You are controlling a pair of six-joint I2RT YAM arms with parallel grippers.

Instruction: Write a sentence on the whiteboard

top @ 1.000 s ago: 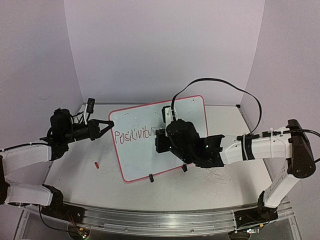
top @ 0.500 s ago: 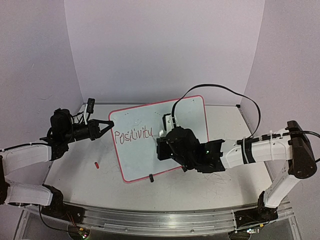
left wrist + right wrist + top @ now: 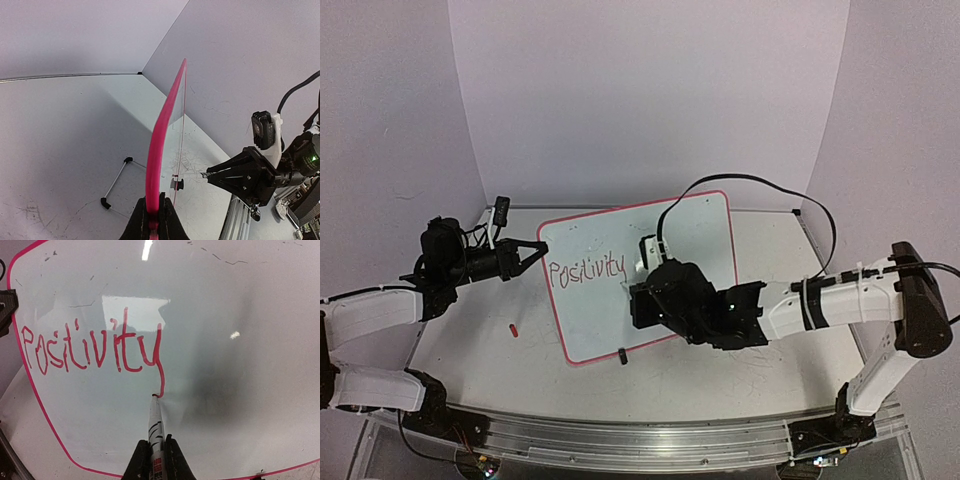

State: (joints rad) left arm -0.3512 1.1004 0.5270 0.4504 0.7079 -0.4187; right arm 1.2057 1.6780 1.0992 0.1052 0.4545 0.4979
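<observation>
Whiteboard [image 3: 595, 318] stands propped at mid-bench [image 3: 470, 350]; your left gripper [image 3: 538, 247] is clenched on its left edge, steadying it, and a small red piece [image 3: 512, 328], perhaps a marker cap, lies on the bench nearby, clear of the work. Further right, the sentence [image 3: 95, 352] reads only "Positivity", and your right gripper [image 3: 155, 454] is clamped on the marker [image 3: 156, 432], whose tip touches the board at the foot of the y's tail. You look roughly a third done: "wins all" is left, and the blank area to the right is crowded only by the right arm and its looping black cable [image 3: 760, 180].
</observation>
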